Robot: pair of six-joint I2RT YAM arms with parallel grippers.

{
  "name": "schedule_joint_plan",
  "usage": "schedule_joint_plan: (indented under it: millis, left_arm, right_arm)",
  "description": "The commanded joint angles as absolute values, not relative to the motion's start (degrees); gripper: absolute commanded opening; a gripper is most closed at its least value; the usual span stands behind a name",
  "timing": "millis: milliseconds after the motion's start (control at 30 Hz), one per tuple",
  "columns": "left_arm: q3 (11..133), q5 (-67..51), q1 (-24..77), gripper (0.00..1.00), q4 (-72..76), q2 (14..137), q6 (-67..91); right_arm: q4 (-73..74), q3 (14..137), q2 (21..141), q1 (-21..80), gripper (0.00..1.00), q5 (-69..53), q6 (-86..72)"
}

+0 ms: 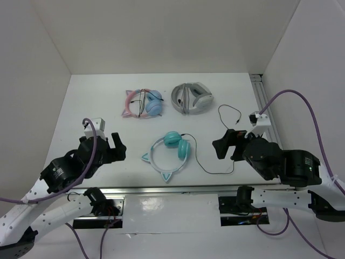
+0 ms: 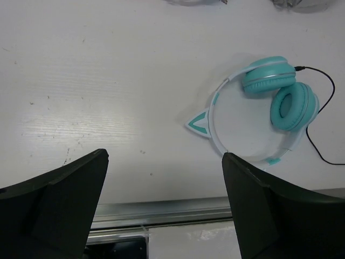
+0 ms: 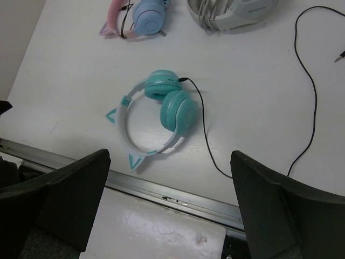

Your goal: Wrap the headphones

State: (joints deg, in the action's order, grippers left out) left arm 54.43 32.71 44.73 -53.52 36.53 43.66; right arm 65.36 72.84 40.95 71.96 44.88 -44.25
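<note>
Three pairs of headphones on the white table (image 1: 97, 97). Nearest the arms, the teal headphones (image 1: 178, 144), flat on the table close to the metal rail (image 1: 178, 189) at the front edge, roughly midway between the two arms and touched by neither. Both ear cups lying close together at the far right of the pale band. Two small cat ears pointing outward from the band, one to the left, one toward the rail.

Thin black cable (image 3: 205, 129) plugged in at the farther cup, lying loose and unwound. From the cup, a run to the right and down toward the rail, then a long loop up the right side to a free plug (image 3: 339, 54) resting on the table.

On the left, the left gripper (image 2: 164, 205) high over the table, well apart from the teal pair, jaws spread wide with nothing between them. On the right, the right gripper (image 3: 170, 205) hovering near the cable's loop, jaws spread just as wide, nothing held.

Farther back, side by side and well apart from the teal pair: pink-and-blue headphones (image 1: 144, 103) with cat ears and a dark cord across them, and grey-and-white headphones (image 1: 192, 98) to their right.
</note>
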Motion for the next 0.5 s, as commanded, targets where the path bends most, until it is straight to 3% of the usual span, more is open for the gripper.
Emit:
schedule_joint_plan:
  millis: [0,233,467]
  left_arm:
    - [54.8,30.9,44.9,1.00,-51.0,34.5,42.5]
    - [55.5,30.3,44.9,1.00,-49.4,29.7,43.5]
    - [57.8,24.1,44.9,1.00,-47.4,50.7,58.0]
  right_arm:
    - [65.7,73.9,40.6,71.7,1.00,47.1,-44.3]
    - [61.4,71.7,38.2,71.7,1.00,45.1,-41.9]
    - [66.3,74.9,45.4,71.2,1.00,48.2,-44.4]
